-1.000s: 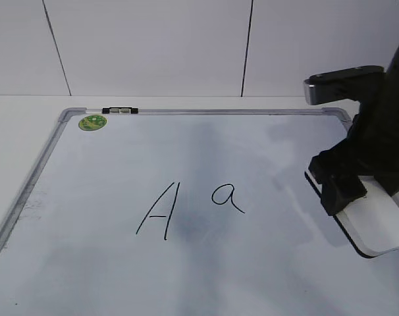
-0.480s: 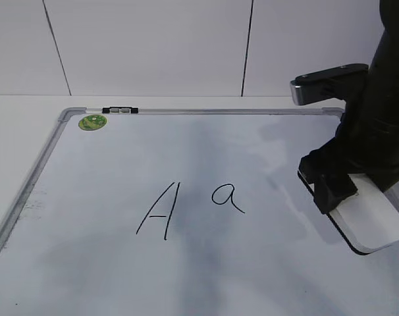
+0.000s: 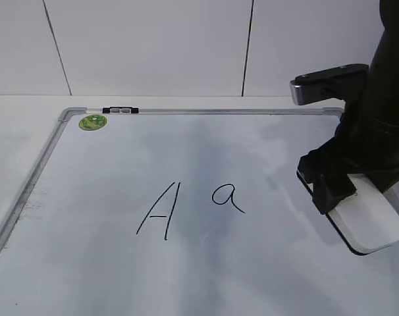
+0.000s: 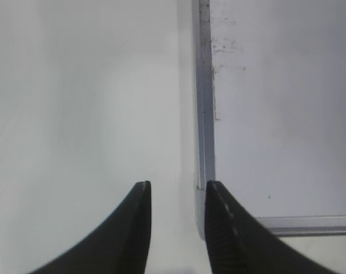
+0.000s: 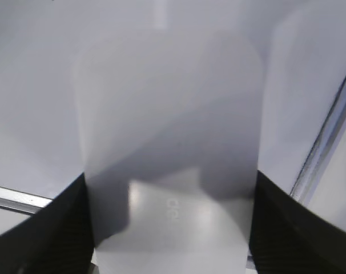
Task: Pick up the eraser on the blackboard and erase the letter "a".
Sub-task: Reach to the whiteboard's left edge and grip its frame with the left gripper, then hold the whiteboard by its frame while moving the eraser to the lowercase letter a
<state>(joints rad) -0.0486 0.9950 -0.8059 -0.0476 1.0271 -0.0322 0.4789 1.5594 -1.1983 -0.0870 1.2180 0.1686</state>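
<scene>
Board [image 3: 87, 276] flat on counter [image 3: 22, 131]. "A" [image 3: 159, 210] left of "a" [image 3: 227, 197], mid-board. Eraser [image 3: 367, 220] right of both, near board's right edge.

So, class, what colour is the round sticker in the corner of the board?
Green, with a paler pattern inside. The sticker shows best in the exterior view.

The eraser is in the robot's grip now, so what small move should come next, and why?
Probably slide the eraser leftward across the board toward the letter "a". The right end effector grips it at both sides, and the "a" is unerased, well to its left.
</scene>
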